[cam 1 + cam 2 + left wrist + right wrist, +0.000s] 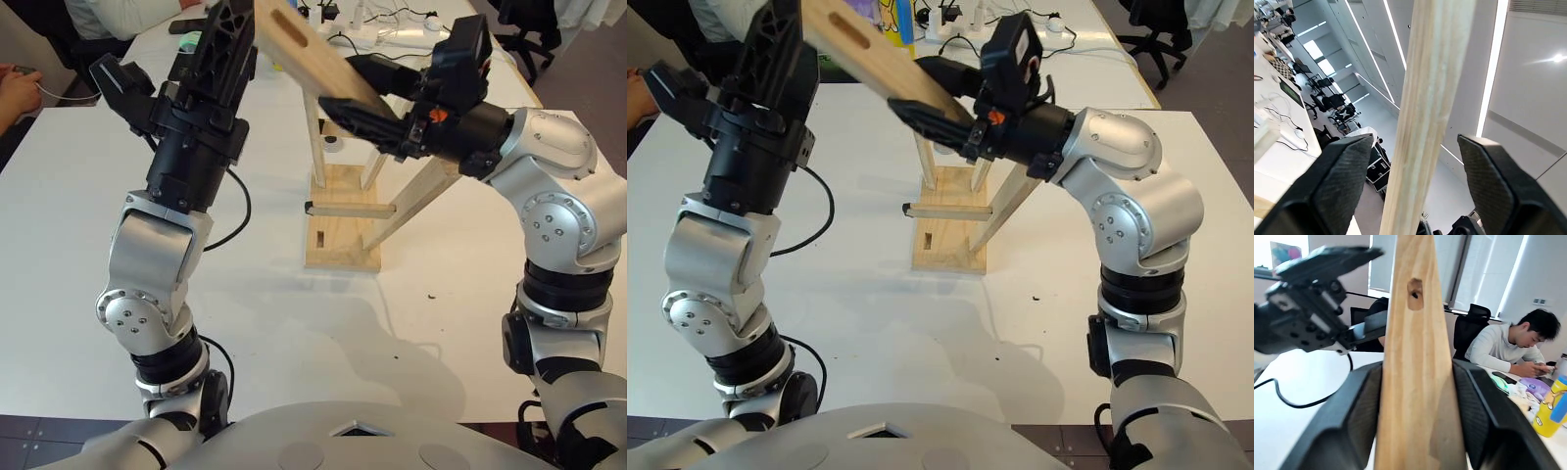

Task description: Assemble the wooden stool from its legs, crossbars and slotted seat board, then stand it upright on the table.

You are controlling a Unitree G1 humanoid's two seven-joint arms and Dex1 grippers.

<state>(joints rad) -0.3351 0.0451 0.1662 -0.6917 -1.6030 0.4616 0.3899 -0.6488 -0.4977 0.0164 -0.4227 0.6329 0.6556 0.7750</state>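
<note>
A slotted leg hangs tilted in the air above the table, its high end toward my left side. My right gripper (358,98) is shut on its lower end, and in the right wrist view the fingers (1359,416) press both faces of the leg. My left gripper (1413,142) is open astride the upper end, with a gap on each side of the leg. Below, a partly built frame of legs (416,201) and a crossbar (353,209) stands on a flat wooden piece (343,250).
Cables and a power strip (392,29) lie at the table's far edge. A person's hand (15,88) rests at the far left. A black cable (235,211) loops from my left arm. White tabletop (323,333) lies in front of the frame.
</note>
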